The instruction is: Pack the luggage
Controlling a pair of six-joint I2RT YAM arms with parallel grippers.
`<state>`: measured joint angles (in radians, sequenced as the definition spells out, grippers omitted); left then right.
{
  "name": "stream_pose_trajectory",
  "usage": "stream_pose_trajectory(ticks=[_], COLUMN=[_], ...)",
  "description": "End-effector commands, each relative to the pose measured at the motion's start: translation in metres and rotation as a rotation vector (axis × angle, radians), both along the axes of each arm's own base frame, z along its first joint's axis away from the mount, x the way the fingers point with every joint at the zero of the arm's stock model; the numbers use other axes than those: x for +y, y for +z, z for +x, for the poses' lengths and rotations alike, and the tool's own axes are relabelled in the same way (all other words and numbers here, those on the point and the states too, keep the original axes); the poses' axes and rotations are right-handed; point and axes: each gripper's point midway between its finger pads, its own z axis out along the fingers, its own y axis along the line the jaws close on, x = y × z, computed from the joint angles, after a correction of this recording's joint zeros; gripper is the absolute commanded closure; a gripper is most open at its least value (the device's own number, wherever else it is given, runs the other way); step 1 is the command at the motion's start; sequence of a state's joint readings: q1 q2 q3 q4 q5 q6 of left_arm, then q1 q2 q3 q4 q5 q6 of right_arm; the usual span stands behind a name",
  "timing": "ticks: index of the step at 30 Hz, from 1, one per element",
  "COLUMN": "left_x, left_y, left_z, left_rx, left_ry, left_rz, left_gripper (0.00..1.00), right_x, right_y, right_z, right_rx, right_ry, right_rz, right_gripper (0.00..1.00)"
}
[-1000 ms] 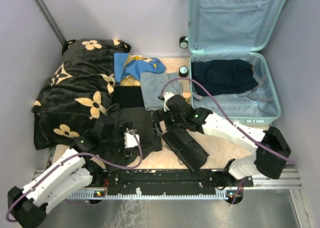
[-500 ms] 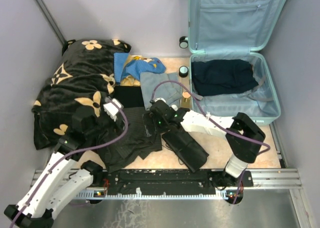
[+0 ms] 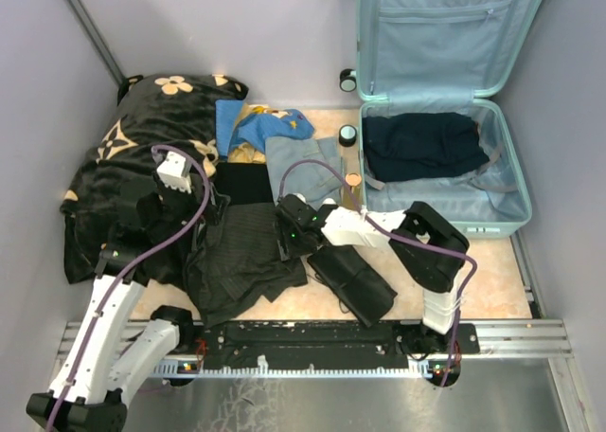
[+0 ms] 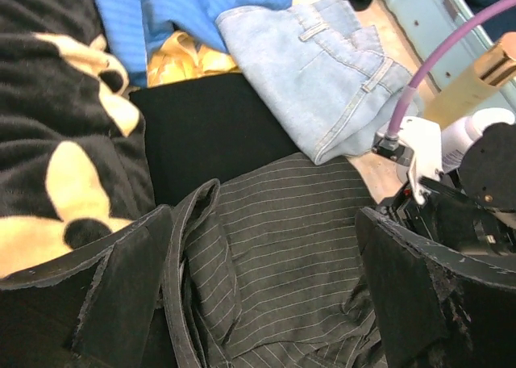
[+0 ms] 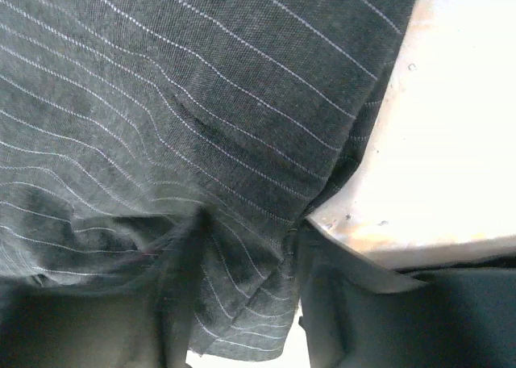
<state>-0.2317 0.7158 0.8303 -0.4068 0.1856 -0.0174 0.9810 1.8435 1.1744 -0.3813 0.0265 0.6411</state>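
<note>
The luggage [image 3: 445,203] lies open at the right, its lid [image 3: 445,34] propped against the wall, with a navy garment [image 3: 421,143] inside. A dark pinstriped garment [image 3: 241,257] is spread on the floor in front of the arms. My right gripper [image 3: 284,228] is at its right edge; in the right wrist view the gripper [image 5: 242,303] is closing on a fold of the pinstriped garment [image 5: 161,102]. My left gripper [image 3: 204,225] hovers over the garment's left side. In the left wrist view this gripper [image 4: 266,295] stands open above the striped cloth [image 4: 298,223], holding nothing.
A black blanket with tan flowers [image 3: 142,167] fills the left. Blue cloth [image 3: 260,124], pale jeans [image 3: 303,162] and a black folded cloth [image 3: 241,181] lie behind the pinstriped garment. A black pouch [image 3: 355,280] lies at the front. A tan bottle [image 3: 352,181] stands beside the luggage.
The right arm reached left and down onto the pinstriped garment's edge, and its jaws began closing from open. The left arm swung back and left, staying open.
</note>
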Motion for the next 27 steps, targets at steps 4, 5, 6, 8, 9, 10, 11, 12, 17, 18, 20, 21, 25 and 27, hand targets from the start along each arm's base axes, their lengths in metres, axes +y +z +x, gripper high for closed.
stream_pose_trajectory(ticks=[4, 5, 6, 8, 9, 10, 11, 12, 17, 18, 20, 21, 25, 27], left_x=[0.024, 0.028, 0.032, 0.039, 0.041, 0.042, 0.044, 0.044, 0.038, 0.039, 0.037, 0.034, 0.005, -0.004], left_y=[-0.021, -0.029, -0.035, -0.047, -0.051, -0.057, -0.059, -0.062, -0.068, -0.073, -0.080, -0.083, -0.072, -0.070], left_z=[0.002, 0.001, 0.001, 0.000, -0.002, -0.003, -0.003, -0.008, -0.009, -0.008, -0.009, -0.012, -0.032, -0.041], left_rx=[0.163, 0.201, 0.240, 0.314, 0.343, 0.379, 0.398, 0.422, 0.456, 0.481, 0.514, 0.531, 0.461, 0.379], left_ry=[0.133, 0.151, 0.162, 0.174, 0.165, 0.156, 0.154, 0.132, 0.020, 0.012, -0.047, -0.086, -0.373, -0.500], left_rz=[-0.020, 0.002, 0.029, 0.087, 0.121, 0.140, 0.160, 0.181, 0.253, 0.271, 0.306, 0.317, 0.287, 0.314], left_gripper=[0.00, 0.00, 0.00, 0.00, 0.00, 0.00, 0.00, 0.00, 0.01, 0.01, 0.00, 0.00, 0.01, 0.01], right_x=[0.031, 0.031, 0.030, 0.024, 0.019, 0.012, 0.006, 0.000, -0.023, -0.025, -0.026, -0.026, -0.030, -0.036], right_y=[0.042, 0.052, 0.060, 0.072, 0.075, 0.078, 0.079, 0.080, 0.091, 0.093, 0.099, 0.102, 0.113, 0.111], right_z=[0.013, 0.016, 0.018, 0.019, 0.020, 0.021, 0.021, 0.022, 0.029, 0.030, 0.031, 0.032, 0.036, 0.035], right_rx=[-0.067, -0.089, -0.109, -0.137, -0.149, -0.154, -0.160, -0.163, -0.204, -0.213, -0.231, -0.241, -0.299, -0.310], right_ry=[0.036, 0.038, 0.035, 0.034, 0.024, 0.013, -0.001, -0.015, -0.069, -0.075, -0.072, -0.073, -0.069, -0.069], right_rz=[0.098, 0.104, 0.108, 0.102, 0.092, 0.080, 0.068, 0.061, 0.046, 0.044, 0.054, 0.060, 0.070, 0.059], right_gripper=[1.00, 1.00, 1.00, 1.00, 1.00, 1.00, 1.00, 1.00, 1.00, 1.00, 1.00, 1.00, 1.00, 1.00])
